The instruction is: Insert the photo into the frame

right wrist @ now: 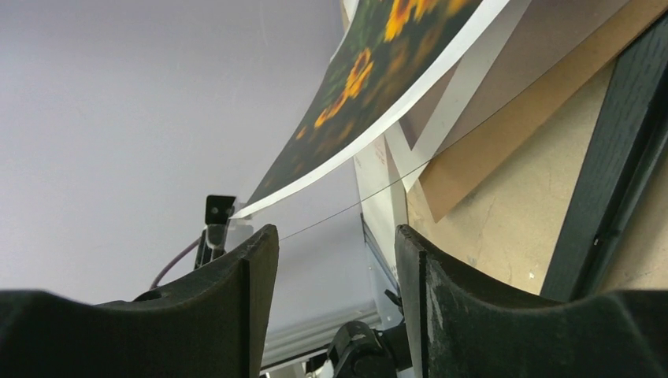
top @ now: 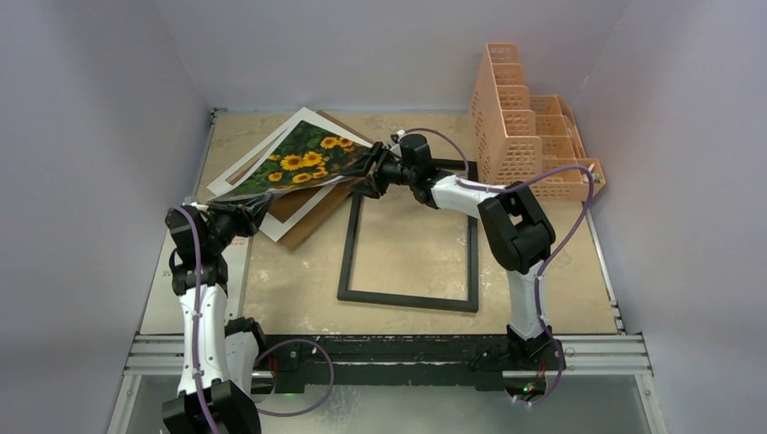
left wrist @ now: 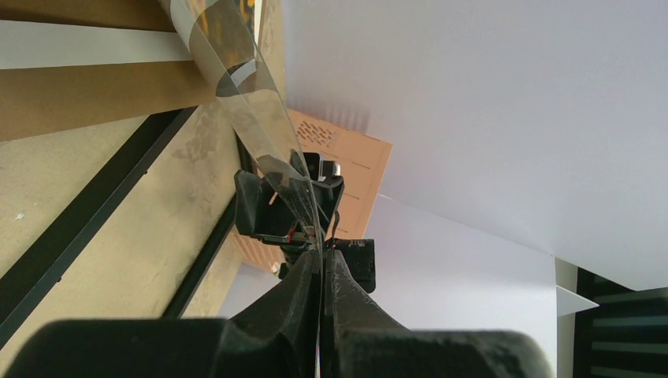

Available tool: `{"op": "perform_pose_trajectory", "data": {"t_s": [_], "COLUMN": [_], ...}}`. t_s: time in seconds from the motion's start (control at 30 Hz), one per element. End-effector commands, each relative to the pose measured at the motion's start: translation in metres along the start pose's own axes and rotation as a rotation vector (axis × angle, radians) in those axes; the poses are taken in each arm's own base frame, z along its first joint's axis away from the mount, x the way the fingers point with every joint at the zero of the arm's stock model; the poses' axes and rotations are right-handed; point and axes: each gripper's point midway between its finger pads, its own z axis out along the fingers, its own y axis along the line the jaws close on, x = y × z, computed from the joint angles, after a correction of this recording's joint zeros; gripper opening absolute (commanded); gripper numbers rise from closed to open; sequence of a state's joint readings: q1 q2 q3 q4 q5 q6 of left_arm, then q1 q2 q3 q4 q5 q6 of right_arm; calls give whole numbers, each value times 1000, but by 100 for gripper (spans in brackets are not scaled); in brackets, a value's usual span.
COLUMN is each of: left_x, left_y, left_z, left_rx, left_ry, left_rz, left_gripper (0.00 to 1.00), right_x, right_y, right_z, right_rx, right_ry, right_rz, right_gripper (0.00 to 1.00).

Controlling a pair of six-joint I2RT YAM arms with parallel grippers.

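The photo [top: 307, 163] of yellow sunflowers hangs curved above the table's back left, stretched between my two grippers. My left gripper [top: 249, 212] is shut on its lower left corner; in the left wrist view a thin glossy sheet [left wrist: 252, 102] runs edge-on out of the closed jaws [left wrist: 321, 250]. My right gripper [top: 369, 174] is at the photo's right edge. It is open, with nothing between its fingers [right wrist: 335, 228], and the photo [right wrist: 370, 71] curves just beyond their tips. The black frame [top: 407, 299] lies flat mid-table, with the table showing through it.
A brown backing board [top: 303, 221] and a white mat [top: 271, 140] lie under the lifted photo at the back left. A peach mesh organizer [top: 525, 136] stands at the back right. White walls close in on three sides.
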State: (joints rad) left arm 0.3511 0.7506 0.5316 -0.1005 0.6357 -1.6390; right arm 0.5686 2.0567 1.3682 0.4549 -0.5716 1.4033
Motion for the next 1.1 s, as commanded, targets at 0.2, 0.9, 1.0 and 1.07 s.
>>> {"op": "perform_pose_trajectory", "data": {"t_s": [0.2,0.9,1.0,1.07], "left_x": [8,13,15,17], "left_y": [7,8,12,13], "left_z": [-5,-14,-18,-22], "left_rx": [-60,-72,-100,-116], "left_ry": [21,11,2,2], "left_rz": [-139,-137,-132,-121], "left_gripper": [0,0,0,2], "right_x": [-3,7,4,3], "right_y": [1,-7,-5,-3], "right_z": [12,21,20,20], "right_rx": [75,191,192,191], "right_ry": [10,47,33,30], "right_rz": [67,137,149,157], "right_gripper": [60,18,9,2]}}
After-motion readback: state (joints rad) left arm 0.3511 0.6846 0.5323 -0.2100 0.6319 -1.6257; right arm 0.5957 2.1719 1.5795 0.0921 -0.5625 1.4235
